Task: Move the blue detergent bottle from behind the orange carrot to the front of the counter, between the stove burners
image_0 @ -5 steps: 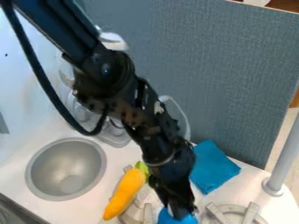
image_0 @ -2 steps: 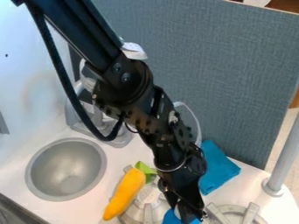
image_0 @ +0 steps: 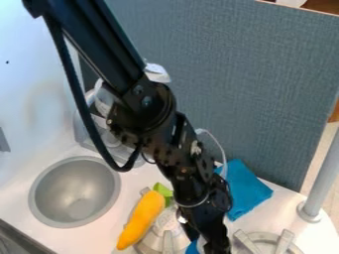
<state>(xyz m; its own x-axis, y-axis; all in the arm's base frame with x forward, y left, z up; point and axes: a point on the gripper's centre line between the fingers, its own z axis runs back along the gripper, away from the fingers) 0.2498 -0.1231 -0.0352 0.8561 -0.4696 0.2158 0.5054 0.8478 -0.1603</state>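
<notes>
Blue item [image_0: 192, 247] at btm edge of view, just beside my gripper [image_0: 216, 246], nr the yellow toy veg [image_0: 141, 221]; can't tell if I'm spread, pressed together or pinching it. Prob. light, but stiff vs. soft unclear. If it's cloth, I'd take a raised fold, firm pinch OK; if hard plastic, poss. slick, so grip rim, mod. squeeze, keep level.

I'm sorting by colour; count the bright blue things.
2: a cloth near the divider, and a partly hidden piece at the bottom edge, by the jaws. The arm may hide more.
</notes>
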